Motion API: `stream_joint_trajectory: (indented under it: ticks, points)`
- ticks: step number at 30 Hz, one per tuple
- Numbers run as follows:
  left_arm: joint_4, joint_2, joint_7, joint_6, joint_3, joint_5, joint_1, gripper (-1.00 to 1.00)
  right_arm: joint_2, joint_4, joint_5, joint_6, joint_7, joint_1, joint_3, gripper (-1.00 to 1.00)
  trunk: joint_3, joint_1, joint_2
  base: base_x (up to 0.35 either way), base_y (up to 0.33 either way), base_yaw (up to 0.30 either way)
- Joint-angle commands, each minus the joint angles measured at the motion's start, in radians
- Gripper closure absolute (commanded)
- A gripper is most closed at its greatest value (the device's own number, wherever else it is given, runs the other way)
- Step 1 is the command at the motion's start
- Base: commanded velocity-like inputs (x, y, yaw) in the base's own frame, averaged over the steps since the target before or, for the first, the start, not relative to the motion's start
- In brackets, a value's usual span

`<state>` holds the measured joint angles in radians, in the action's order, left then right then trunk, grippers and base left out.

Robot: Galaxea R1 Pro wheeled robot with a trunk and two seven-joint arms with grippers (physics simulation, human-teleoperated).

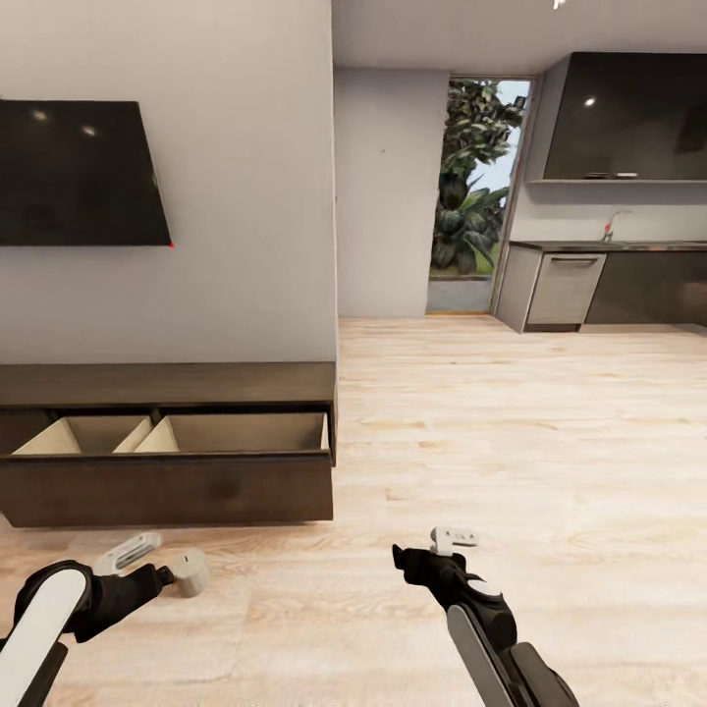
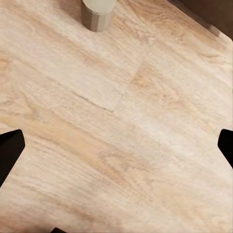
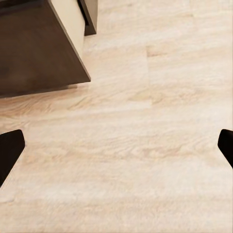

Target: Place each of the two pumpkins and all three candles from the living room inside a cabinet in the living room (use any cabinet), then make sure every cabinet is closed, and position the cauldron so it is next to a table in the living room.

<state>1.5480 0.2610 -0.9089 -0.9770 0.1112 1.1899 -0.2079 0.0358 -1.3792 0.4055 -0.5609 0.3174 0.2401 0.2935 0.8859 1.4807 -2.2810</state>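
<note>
The cabinet, long, low and dark brown, stands against the left wall with its wide drawer pulled out. The drawer's pale compartments look empty. One cream candle stands on the wooden floor in front of the cabinet, just past my left gripper. In the left wrist view the candle is beyond the fingertips, which are spread wide with only floor between them. My right gripper hovers over bare floor, open too; its wrist view catches the cabinet's corner. Pumpkins, cauldron and table are out of view.
A black TV hangs on the wall above the cabinet. Wide wooden floor runs right toward grey kitchen units and a glass doorway with plants outside.
</note>
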Motion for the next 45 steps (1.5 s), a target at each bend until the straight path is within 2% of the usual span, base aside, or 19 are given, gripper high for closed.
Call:
stream_joint_trajectory:
  ticks: [1,5,8,12,17,28,35,45]
  points:
    - [0.000,0.000,-0.010,-0.003,0.001,0.016,-0.001,-1.00,0.000,-0.005,0.012,-0.001,0.010,0.001,0.003,-1.00,0.001,0.000,0.000,-0.121,0.200,0.000]
    - [0.000,0.002,-0.006,-0.004,0.002,0.061,-0.001,-1.00,0.000,-0.028,0.015,0.003,0.008,0.001,0.006,-1.00,0.001,0.000,0.000,-0.132,0.075,0.000]
    - [0.000,0.002,-0.005,-0.003,0.002,0.076,-0.001,-1.00,0.000,-0.032,0.016,-0.005,0.007,0.001,0.006,-1.00,0.001,0.000,0.000,-0.107,0.009,0.000]
    - [0.000,0.002,-0.005,-0.003,0.002,0.078,-0.001,-1.00,0.000,-0.038,0.015,-0.006,0.005,0.001,0.010,-1.00,0.001,0.000,0.000,-0.020,0.000,0.000]
    - [0.000,0.004,-0.005,-0.003,0.002,0.078,-0.001,-1.00,0.001,-0.044,0.015,0.002,0.005,0.001,0.051,-1.00,0.001,0.000,0.000,-0.163,-0.129,0.000]
    - [0.000,0.005,-0.005,-0.003,0.001,0.078,-0.001,-1.00,0.001,-0.045,0.013,0.004,0.004,0.001,0.057,-1.00,0.001,0.000,0.000,-0.148,-0.233,0.168]
    - [0.000,0.006,-0.005,-0.003,0.001,0.077,-0.001,-1.00,0.001,-0.044,0.009,0.004,0.005,0.001,0.080,-1.00,0.001,0.000,0.000,0.132,-0.148,0.273]
    - [-0.001,0.004,-0.005,-0.003,0.001,0.077,-0.001,-1.00,0.001,-0.044,0.008,0.004,0.005,0.001,0.084,-1.00,0.001,0.000,0.000,0.207,-0.009,0.274]
